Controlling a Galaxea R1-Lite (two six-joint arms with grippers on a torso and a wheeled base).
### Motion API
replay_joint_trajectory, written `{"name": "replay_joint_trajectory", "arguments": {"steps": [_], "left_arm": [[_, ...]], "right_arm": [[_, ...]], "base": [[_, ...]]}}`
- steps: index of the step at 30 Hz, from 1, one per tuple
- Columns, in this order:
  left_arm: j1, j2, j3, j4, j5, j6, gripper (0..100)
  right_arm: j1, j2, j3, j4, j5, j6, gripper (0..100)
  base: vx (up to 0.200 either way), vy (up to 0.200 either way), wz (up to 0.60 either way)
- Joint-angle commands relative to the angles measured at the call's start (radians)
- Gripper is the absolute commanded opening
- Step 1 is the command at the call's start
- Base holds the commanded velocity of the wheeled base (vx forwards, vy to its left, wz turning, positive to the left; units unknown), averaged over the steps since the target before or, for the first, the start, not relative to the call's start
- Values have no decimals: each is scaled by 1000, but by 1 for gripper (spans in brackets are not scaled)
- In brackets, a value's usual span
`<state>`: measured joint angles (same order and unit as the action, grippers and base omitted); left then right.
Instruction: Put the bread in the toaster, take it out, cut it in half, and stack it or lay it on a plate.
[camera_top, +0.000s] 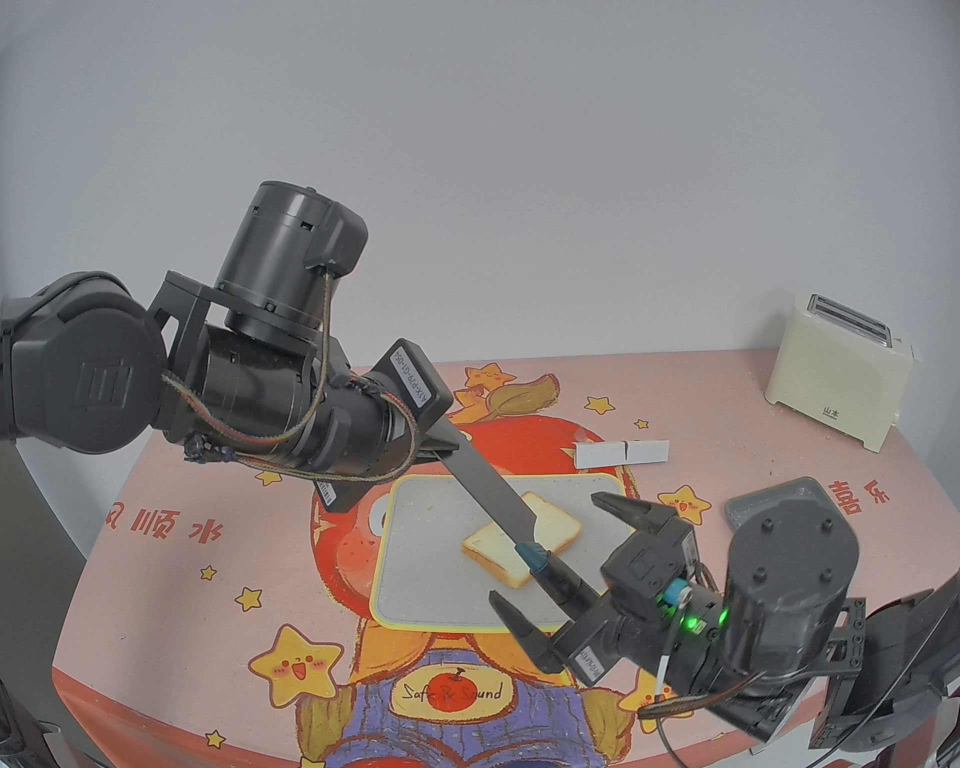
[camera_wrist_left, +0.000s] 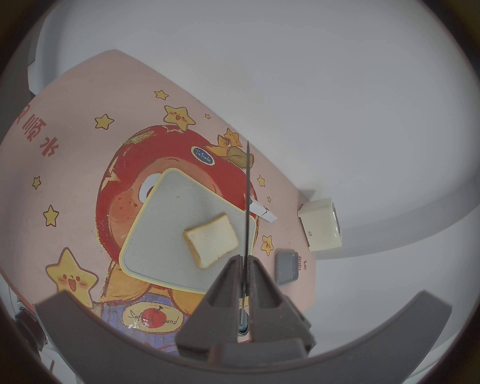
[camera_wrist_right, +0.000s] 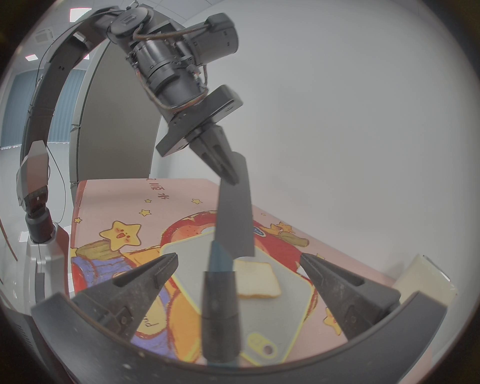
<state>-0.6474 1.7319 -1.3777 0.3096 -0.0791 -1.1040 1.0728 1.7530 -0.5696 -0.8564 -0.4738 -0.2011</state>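
Pinching the knife (camera_top: 492, 495) by its blade end, the left tool (camera_wrist_left: 245, 260) holds it slanted above the bread (camera_top: 497, 555). The right tool (camera_top: 548, 548) is spread wide, with the knife handle in the gap between its fingers and apart from both. The bread lies flat about midway across the cutting board (camera_top: 420, 570), nearer its far edge than its near one. The toaster (camera_top: 840, 370) stands at the far right corner of the worktop (camera_top: 180, 580), well apart.

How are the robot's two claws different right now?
The left gripper is shut tight on the knife, holding it by the blade. The right gripper is wide open, with the handle between its fingers. The left gripper hangs high over the cutting board, slanting down to the right, while the right gripper sits lower, near the board's front. Both are dark grey and meet at the same knife.
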Motion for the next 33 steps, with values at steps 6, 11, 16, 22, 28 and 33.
{"name": "replay_joint_trajectory", "arguments": {"steps": [6, 11, 16, 22, 28, 33], "left_arm": [[0, -3, -8, 0, 7, -2, 0], [-1, -3, -4, 0, 7, -2, 0], [-1, -3, -4, 0, 7, -2, 0], [-3, -5, -4, 5, 10, -2, 0], [-3, -17, 0, 3, 10, -2, 0], [-3, -18, 5, 6, 10, -2, 0]], "right_arm": [[10, 30, 16, 2, -20, 3, 100], [-8, 28, 17, 2, -34, 3, 100], [-19, 26, 13, 2, -35, 3, 100], [-19, 28, 13, 2, -37, 3, 0], [-17, 30, 20, 2, -35, 3, 0], [-17, 28, 33, 2, -35, 3, 0]], "base": [[0, 0, 0], [0, 0, 0], [0, 0, 0], [0, 0, 0], [0, 0, 0], [0, 0, 0]]}}
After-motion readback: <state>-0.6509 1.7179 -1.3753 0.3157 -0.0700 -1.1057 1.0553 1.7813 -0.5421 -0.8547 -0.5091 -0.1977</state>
